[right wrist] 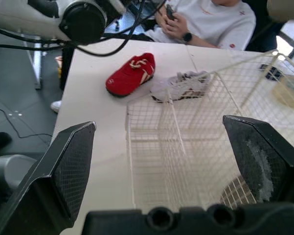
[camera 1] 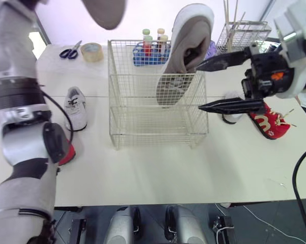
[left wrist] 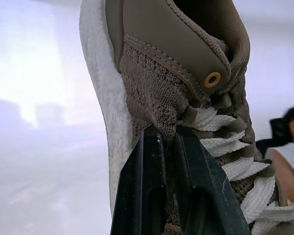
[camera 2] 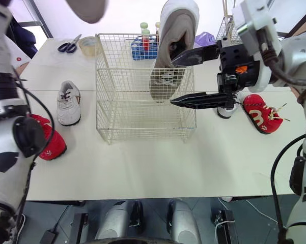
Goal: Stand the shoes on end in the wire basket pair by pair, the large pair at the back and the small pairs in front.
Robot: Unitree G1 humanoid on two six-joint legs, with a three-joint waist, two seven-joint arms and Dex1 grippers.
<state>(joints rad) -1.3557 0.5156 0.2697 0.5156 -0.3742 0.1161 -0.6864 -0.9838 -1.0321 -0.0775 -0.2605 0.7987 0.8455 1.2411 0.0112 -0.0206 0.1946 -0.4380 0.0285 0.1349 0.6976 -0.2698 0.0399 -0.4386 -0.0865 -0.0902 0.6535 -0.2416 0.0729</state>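
Small red shoe (camera 2: 50,142) and white shoe (camera 1: 75,108) lie near the bench's (camera 1: 158,173) left edge. The wire basket (camera 1: 153,127) sits mid-bench, with the right gripper (camera 1: 198,86) just beside it, jaws apart. A large taupe shoe (camera 1: 186,46) stands on end toward the basket's back right. The left gripper's (left wrist: 167,131) jaws clamp the second large shoe (left wrist: 151,88).

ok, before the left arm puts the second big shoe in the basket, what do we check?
1. Left fingers shut on second large shoe: ok.
2. First large shoe on end at wire basket's back right: ok.
3. Back left of basket free: ok.
4. Right fingers open: ok.
5. Right fingers clear of first shoe: cannot tell.
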